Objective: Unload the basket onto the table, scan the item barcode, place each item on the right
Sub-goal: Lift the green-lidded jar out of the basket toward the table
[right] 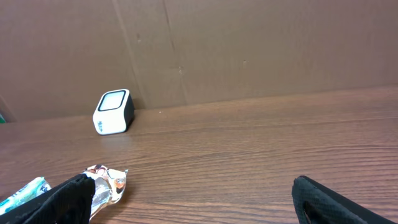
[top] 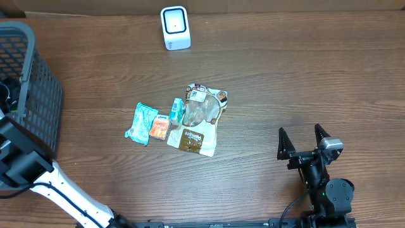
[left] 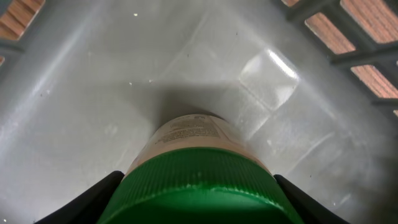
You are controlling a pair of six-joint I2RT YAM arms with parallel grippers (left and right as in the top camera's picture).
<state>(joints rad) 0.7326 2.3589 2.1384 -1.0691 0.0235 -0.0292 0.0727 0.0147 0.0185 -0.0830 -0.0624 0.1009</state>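
Observation:
In the left wrist view a jar with a ribbed green lid (left: 199, 186) and a pale printed label (left: 193, 130) lies inside the grey basket (left: 93, 81). My left gripper (left: 198, 180) is down in the basket, its black fingers (left: 102, 190) pressed against both sides of the lid. Overhead, the left arm (top: 25, 161) shows, reaching into the basket (top: 38, 95). The white barcode scanner (top: 175, 28) stands at the table's far edge and also shows in the right wrist view as the scanner (right: 114, 112). My right gripper (top: 304, 136) stands open and empty at the near right.
A foil pouch (top: 201, 117), a small green carton (top: 178, 111), an orange packet (top: 159, 128) and a teal packet (top: 140, 123) lie together mid-table. The foil pouch (right: 102, 183) shows by my right gripper's left finger in the right wrist view. A cardboard wall runs behind the table.

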